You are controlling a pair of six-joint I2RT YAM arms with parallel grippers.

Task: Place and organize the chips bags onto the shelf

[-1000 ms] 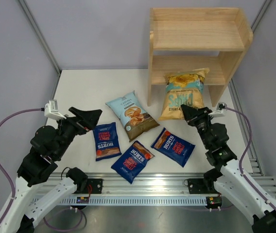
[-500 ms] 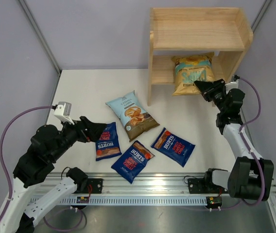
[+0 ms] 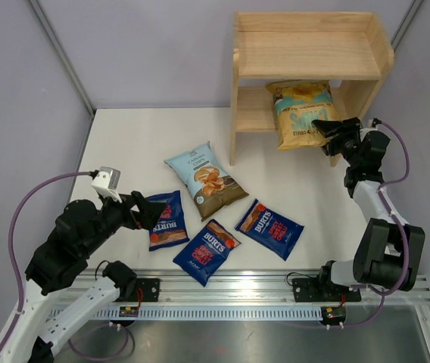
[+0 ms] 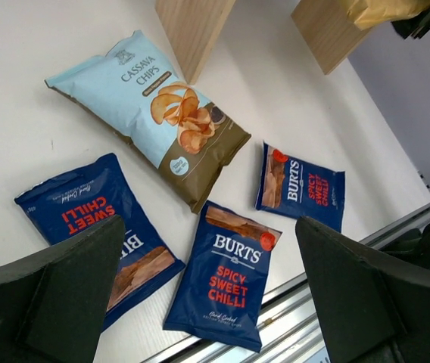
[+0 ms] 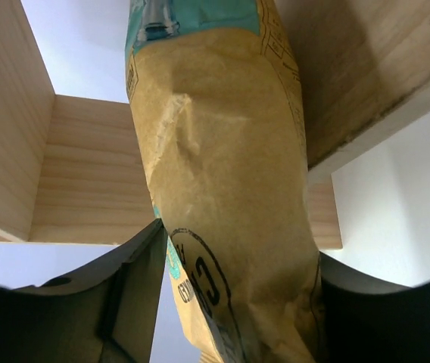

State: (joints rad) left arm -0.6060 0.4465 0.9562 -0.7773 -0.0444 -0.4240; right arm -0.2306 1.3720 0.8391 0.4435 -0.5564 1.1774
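Right fingers [image 5: 124,287] pinch the golden-yellow bag [image 3: 302,110], standing it on the shelf [image 3: 306,53]'s lower tier; left fingers [image 4: 56,287] hover spread.

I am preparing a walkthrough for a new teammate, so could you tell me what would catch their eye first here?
The golden-yellow bag stands out first, pinched by the right arm's fingers at the lower tier of the wooden shelf, top right. Next come the pale blue cassava bag and three dark blue BURTS packets lying flat on the white table, with the left arm's fingers open above the leftmost packet.
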